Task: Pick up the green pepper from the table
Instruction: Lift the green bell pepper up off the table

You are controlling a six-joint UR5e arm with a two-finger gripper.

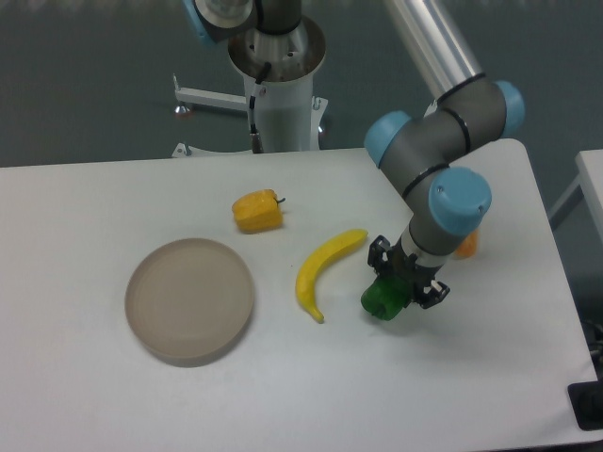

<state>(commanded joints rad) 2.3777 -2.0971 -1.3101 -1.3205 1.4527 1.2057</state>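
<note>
The green pepper (381,299) is small, glossy and dark green, and is held at the right of the middle of the white table (85,207), just right of the banana. My gripper (403,282) comes down from above, its black fingers on either side of the pepper's upper part and closed against it. The pepper's top is hidden by the fingers. I cannot tell whether the pepper rests on the table or is just off it.
A yellow banana (325,273) lies just left of the pepper. A yellow pepper (257,211) is further back left. A round beige plate (190,298) is at the left. An orange pepper (467,246) peeks out behind the wrist. The robot base (278,85) stands at the back.
</note>
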